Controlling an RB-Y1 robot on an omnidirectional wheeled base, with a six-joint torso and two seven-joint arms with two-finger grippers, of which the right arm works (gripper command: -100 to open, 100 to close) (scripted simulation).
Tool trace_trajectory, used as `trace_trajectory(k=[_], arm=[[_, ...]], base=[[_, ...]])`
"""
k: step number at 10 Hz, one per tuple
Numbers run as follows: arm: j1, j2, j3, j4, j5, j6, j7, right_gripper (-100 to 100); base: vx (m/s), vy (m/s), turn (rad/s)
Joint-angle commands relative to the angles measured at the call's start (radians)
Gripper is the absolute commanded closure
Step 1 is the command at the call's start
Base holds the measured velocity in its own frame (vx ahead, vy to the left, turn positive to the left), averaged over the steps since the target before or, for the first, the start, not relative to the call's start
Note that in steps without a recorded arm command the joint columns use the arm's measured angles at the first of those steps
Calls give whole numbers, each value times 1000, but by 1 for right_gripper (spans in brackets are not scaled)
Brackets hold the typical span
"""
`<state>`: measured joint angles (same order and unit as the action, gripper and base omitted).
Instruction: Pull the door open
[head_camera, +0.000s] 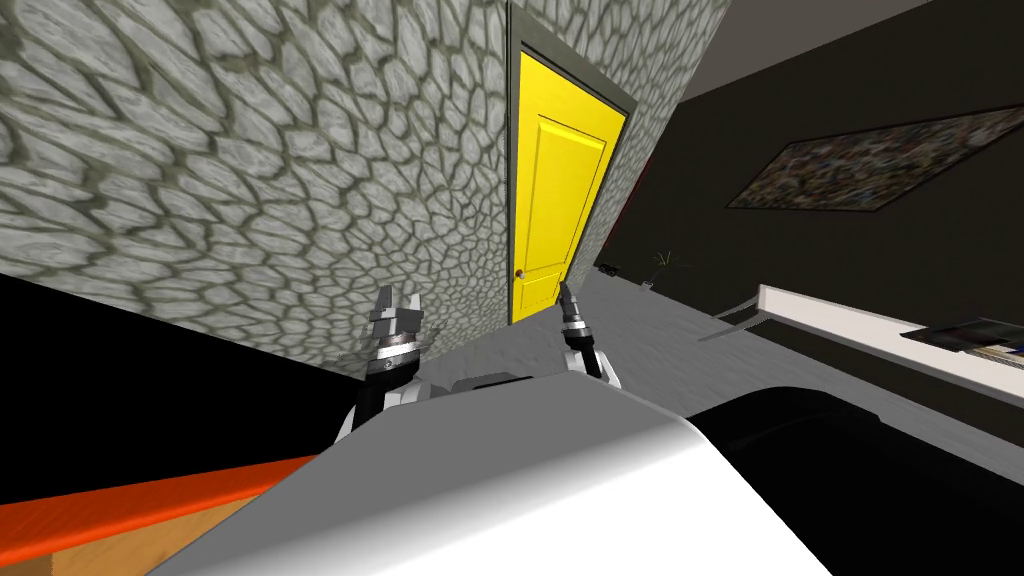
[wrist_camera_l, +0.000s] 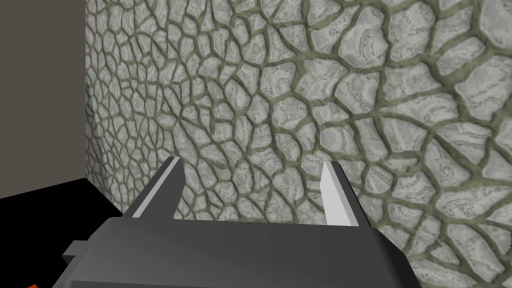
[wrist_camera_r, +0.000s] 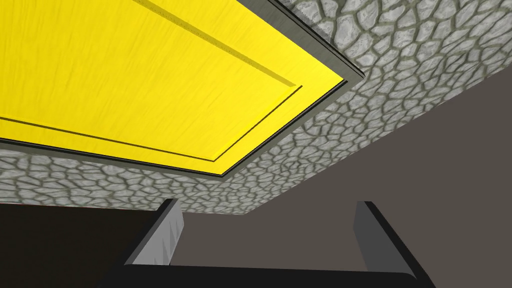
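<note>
Stone wall (head_camera: 250, 180), grey cobble pattern with greenish joints, runs across the head view; the whole picture is rolled, so the slant is the camera's. Door (head_camera: 555, 200): yellow, panelled, in a dark grey frame (head_camera: 512, 150) set into that wall, ahead of the robot and a little to its right. It sits flush in the frame. Knob (head_camera: 520, 273): small and round, low on the door's left edge. Grey floor (head_camera: 660, 330) lies between robot and door. Left gripper (head_camera: 398, 305) is raised in front of the stone wall, left of the door and well apart from it. In the left wrist view the left gripper (wrist_camera_l: 252, 192) has its fingers (wrist_camera_l: 159, 192) spread, nothing between them, cobble wall straight ahead. Right gripper (head_camera: 568, 300) is held up below the door's lower right corner in the head view, still well short of the door and off to the side of the knob. In the right wrist view the right gripper (wrist_camera_r: 267, 235) is also spread and empty, with the door's (wrist_camera_r: 150, 75) upper panel and frame corner above its fingers (wrist_camera_r: 160, 235). To the right stands a dark wall with a picture (head_camera: 880, 165) and a white shelf (head_camera: 850, 320). A small plant (head_camera: 665, 265) sits on the floor by the far corner. At lower left lie a black area (head_camera: 150, 380) and an orange-topped block (head_camera: 100, 510).
</note>
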<state>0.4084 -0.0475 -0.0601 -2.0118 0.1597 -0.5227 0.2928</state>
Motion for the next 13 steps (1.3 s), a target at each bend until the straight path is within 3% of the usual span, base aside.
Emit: trace_trajectory(k=[1, 13], arm=[[-8, -4, -2, 28, 4, -9, 13, -100], [-127, -47, -12, 362, 87, -113, 213, -100]], base=[[61, -15, 4], [80, -20, 6]])
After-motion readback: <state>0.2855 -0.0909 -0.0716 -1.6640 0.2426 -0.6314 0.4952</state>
